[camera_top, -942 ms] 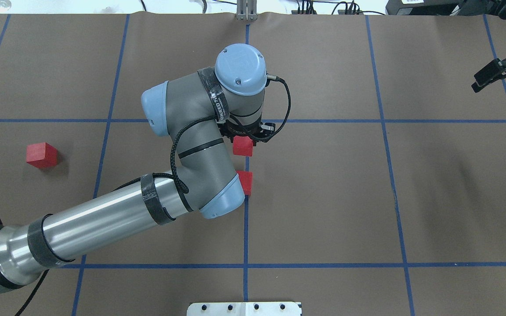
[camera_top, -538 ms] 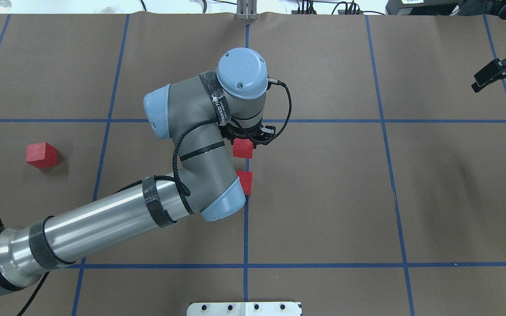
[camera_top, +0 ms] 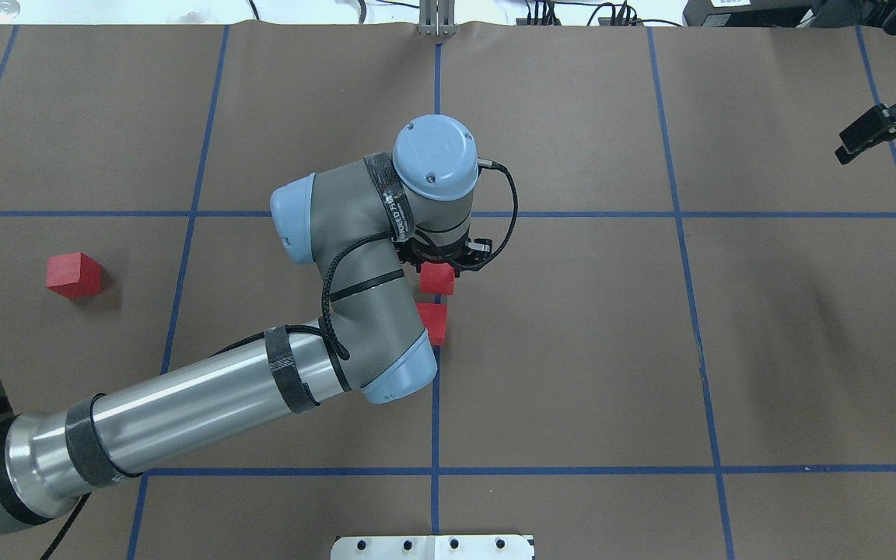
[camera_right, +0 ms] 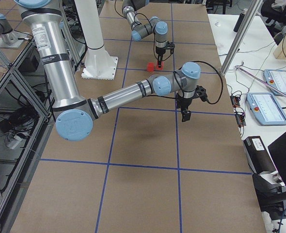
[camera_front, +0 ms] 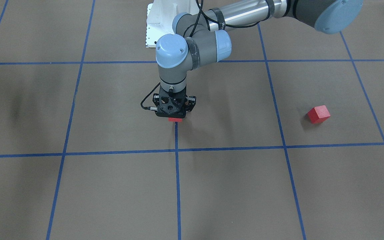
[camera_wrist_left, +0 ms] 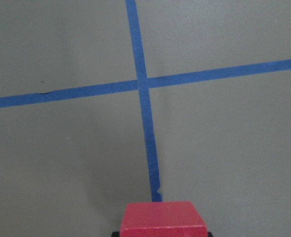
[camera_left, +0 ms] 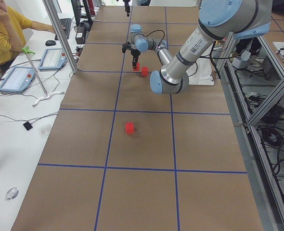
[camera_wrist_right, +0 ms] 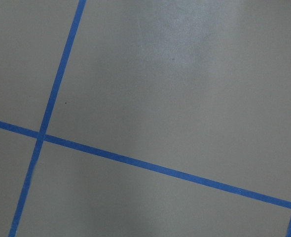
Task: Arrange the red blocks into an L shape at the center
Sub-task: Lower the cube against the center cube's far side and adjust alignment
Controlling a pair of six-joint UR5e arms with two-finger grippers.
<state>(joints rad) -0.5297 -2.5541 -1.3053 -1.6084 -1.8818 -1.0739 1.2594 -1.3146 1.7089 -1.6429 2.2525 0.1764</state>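
My left gripper (camera_top: pixel 439 268) points straight down over the center line (camera_top: pixel 435 389) and is shut on a red block (camera_top: pixel 437 280). The left wrist view shows this red block (camera_wrist_left: pixel 163 220) between the fingers at the bottom edge. A second red block (camera_top: pixel 434 323) lies on the center line just nearer the robot, partly under the left elbow. The third red block (camera_top: pixel 73 274) sits alone far to the left, but on the right in the front view (camera_front: pixel 318 114). My right gripper (camera_top: pixel 856 144) hovers at the far right, away from all blocks; its jaw state is unclear.
A white base plate (camera_top: pixel 432 547) sits at the table's near edge. The left arm's forearm (camera_top: pixel 207 404) stretches low across the left-centre squares. A person in a yellow shirt (camera_left: pixel 2 29) sits at a side desk.
My left gripper has lowered its red block and shifted it slightly, narrowing the gap to the block lying on the line. The right arm has stayed still.
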